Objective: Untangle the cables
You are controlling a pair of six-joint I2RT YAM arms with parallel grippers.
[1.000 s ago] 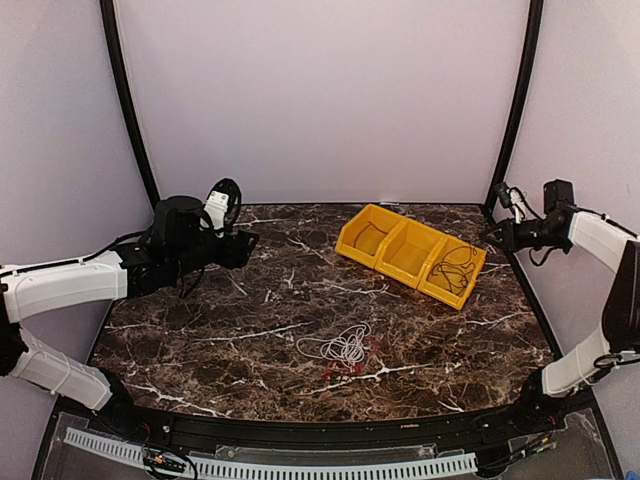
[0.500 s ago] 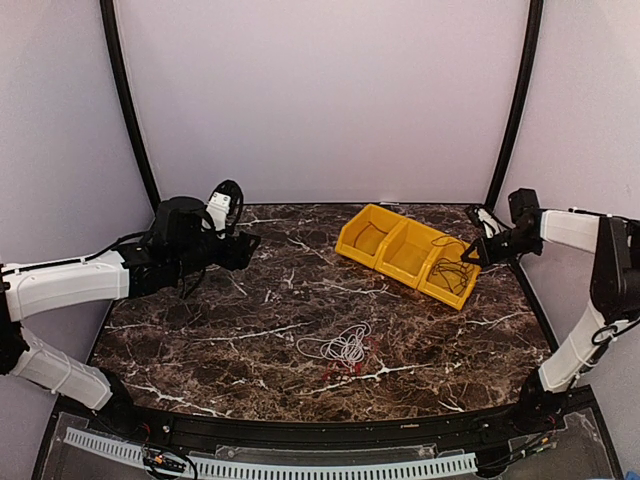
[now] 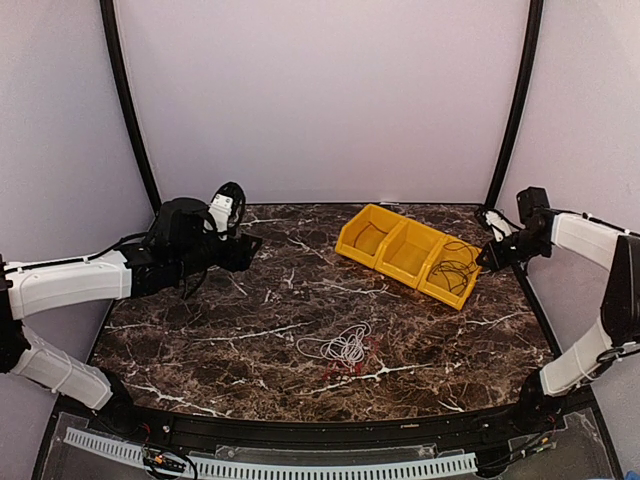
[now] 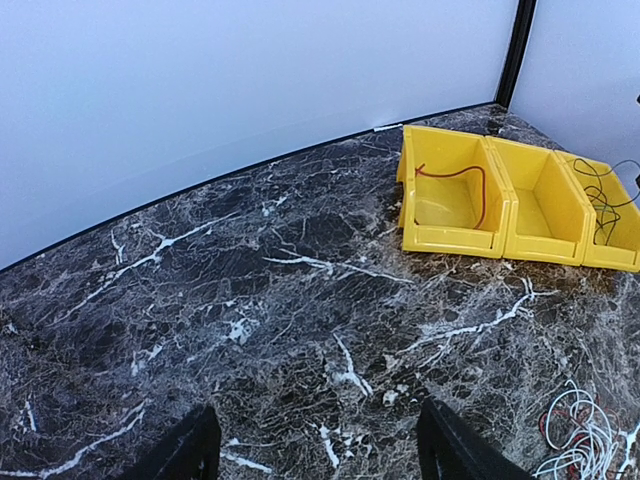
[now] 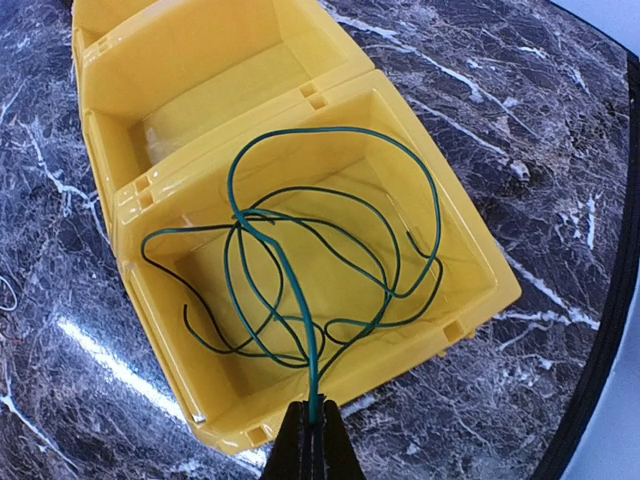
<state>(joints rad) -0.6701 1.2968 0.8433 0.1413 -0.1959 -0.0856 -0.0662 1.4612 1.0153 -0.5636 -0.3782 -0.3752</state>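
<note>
A loose bundle of white cable (image 3: 343, 346) with a red strand (image 3: 338, 370) lies on the marble at centre front; its edge shows in the left wrist view as white loops (image 4: 580, 440). My right gripper (image 5: 314, 425) is shut on a dark green wire (image 5: 300, 270), whose loops lie in the rightmost yellow bin (image 5: 400, 371). From above, that right gripper (image 3: 487, 258) hangs just right of the bins. Another red wire (image 4: 470, 180) lies in the leftmost bin. My left gripper (image 3: 245, 245) hovers open over the table's left, nothing between its fingers (image 4: 195, 450).
Three joined yellow bins (image 3: 350, 240) stand at the back right, the middle one (image 4: 545, 200) with nothing in it. Black frame posts (image 3: 515, 100) rise at both back corners, with white walls behind. The table's right edge (image 5: 600, 330) runs close beside my right gripper.
My right gripper swung in from the right toward the rightmost bin, then drew back slightly to the right, still holding the green wire. The left arm barely moved.
</note>
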